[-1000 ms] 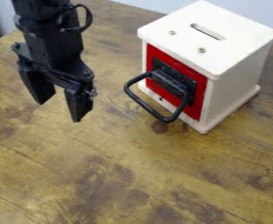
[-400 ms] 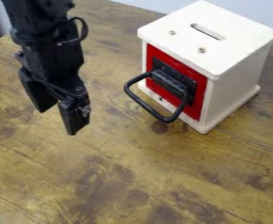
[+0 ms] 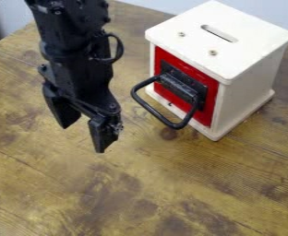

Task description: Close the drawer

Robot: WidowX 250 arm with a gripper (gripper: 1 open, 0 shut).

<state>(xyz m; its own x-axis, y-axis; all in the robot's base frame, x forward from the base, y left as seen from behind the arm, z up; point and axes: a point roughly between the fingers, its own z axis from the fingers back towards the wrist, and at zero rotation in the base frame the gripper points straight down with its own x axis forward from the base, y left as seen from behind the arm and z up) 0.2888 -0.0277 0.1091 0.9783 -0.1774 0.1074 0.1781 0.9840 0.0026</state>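
The drawer (image 3: 181, 88) shows its red front with a black plate in the cream-white box (image 3: 227, 46), sitting nearly flush with the box face. Its large black loop handle (image 3: 159, 103) sticks out toward the left over the table. My black gripper (image 3: 85, 127) hangs to the left of the handle, a short gap away, pointing down at the wooden tabletop. Its two fingers (image 3: 104, 135) stand apart with nothing between them, so it is open.
The cream-white box with a slotted top stands at the right on the wooden table (image 3: 147, 194). The table's far edge runs along the upper left corner. Bare wood lies in front of and below the gripper.
The gripper has moved right and toward the front of the table, closer to the loop handle. The drawer and box have not moved.
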